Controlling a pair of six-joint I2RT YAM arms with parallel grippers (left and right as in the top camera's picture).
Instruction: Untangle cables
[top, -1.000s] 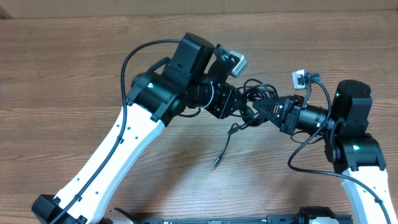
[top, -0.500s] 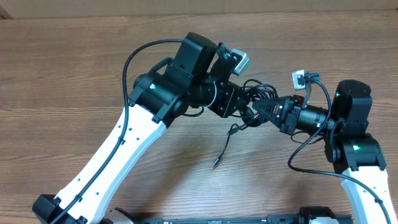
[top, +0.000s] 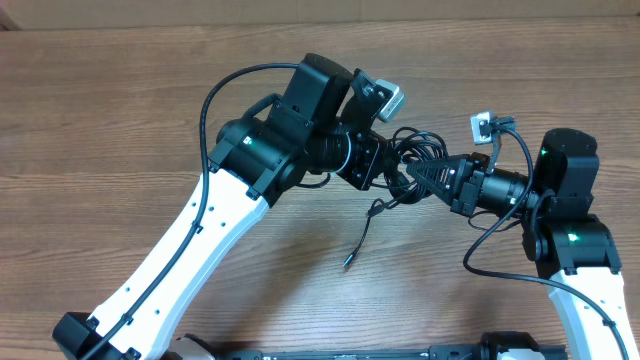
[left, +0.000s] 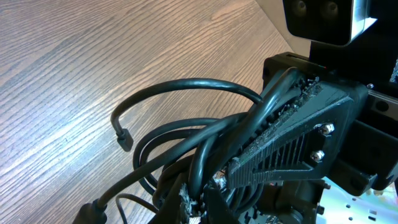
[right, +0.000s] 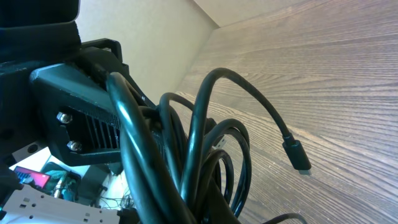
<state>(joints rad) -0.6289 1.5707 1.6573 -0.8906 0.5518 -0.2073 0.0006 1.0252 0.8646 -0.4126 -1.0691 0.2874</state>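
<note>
Clearly the left pincer (top: 392, 172) and right pincer (top: 418, 178) are both clamped tight on the black cables (top: 420, 146), a clump held between them over the counter (top: 100, 120), so pulling apart from such close grips could cinch the knot tighter instead of freeing it.
</note>
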